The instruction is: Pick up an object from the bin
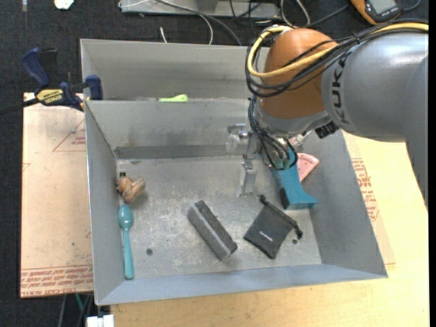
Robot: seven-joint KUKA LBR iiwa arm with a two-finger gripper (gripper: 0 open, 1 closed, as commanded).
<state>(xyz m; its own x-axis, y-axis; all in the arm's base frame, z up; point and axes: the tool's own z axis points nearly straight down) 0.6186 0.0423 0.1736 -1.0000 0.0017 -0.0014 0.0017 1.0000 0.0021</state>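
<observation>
Gripper hangs over bare floor mid-bin; I can't tell how wide it's set, or whether it has anything; grey block lies toward the front edge; black pouch and blue tool crowd the right-wall side.

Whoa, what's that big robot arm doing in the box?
A grey robot arm with an orange cover reaches from the right into a grey metal bin to pick something up. Its pincer hangs low over bare floor near the middle. A grey rectangular block, a flat black pouch and a blue plastic piece lie closest to it. I see nothing in the pincer yet. A teal plastic spoon and a small tan toy lie at the left.
</observation>
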